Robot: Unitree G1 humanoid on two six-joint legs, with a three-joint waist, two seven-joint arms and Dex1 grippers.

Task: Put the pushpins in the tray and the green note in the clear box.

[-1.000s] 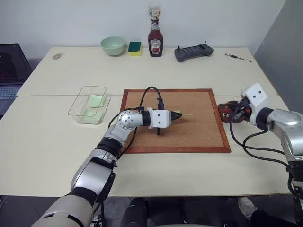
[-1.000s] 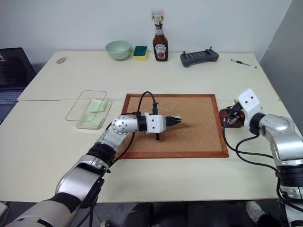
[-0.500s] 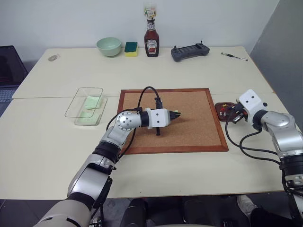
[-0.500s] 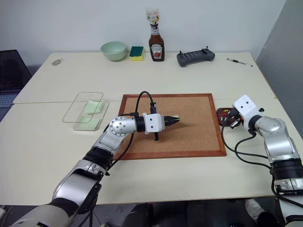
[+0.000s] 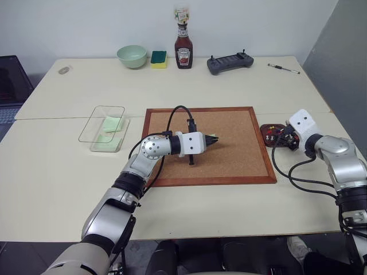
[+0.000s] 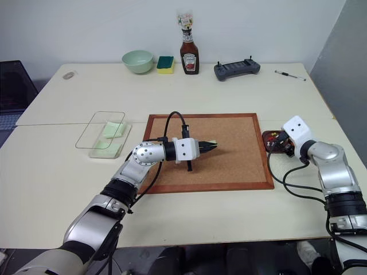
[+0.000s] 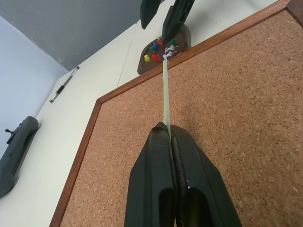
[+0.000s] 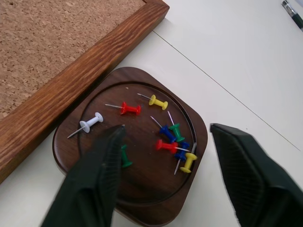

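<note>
The right gripper [image 8: 163, 177] hangs just above the tray [image 8: 71, 156], a dark wooden dish lying just beside the right edge of the corkboard [image 5: 241, 143], and its jaws stand wide apart with nothing between them. The pushpins [image 8: 165, 137] lie scattered in the tray: white, red, yellow, blue and green heads. The left gripper [image 7: 169, 130] is pinched fully shut on the edge of the green note [image 7: 164, 94], holding the thin slip on edge above the cork, near the middle of the board. From how things lie, the pins look settled and the step in hand is carrying the note across to the clear box [image 5: 98, 121], which sits well apart to the left of the board and appears already to hold a pale green slip. To do this well, the left arm should probably lift the note clear of the cork, keep the pinch firm because the paper is light and floppy, swing over the box's rim, lower the slip inside and only then open. The right arm would do best to rise straight up so that it does not knock the tray. The surface is a pale cream table [image 5: 57, 172]. Along its far side stand a pale green bowl [image 5: 132, 55], a sponge [image 5: 159, 58], a ketchup bottle [image 5: 183, 51], a dark controller [image 5: 230, 62] and a pen [image 5: 284, 69], against a plain light wall.
</note>
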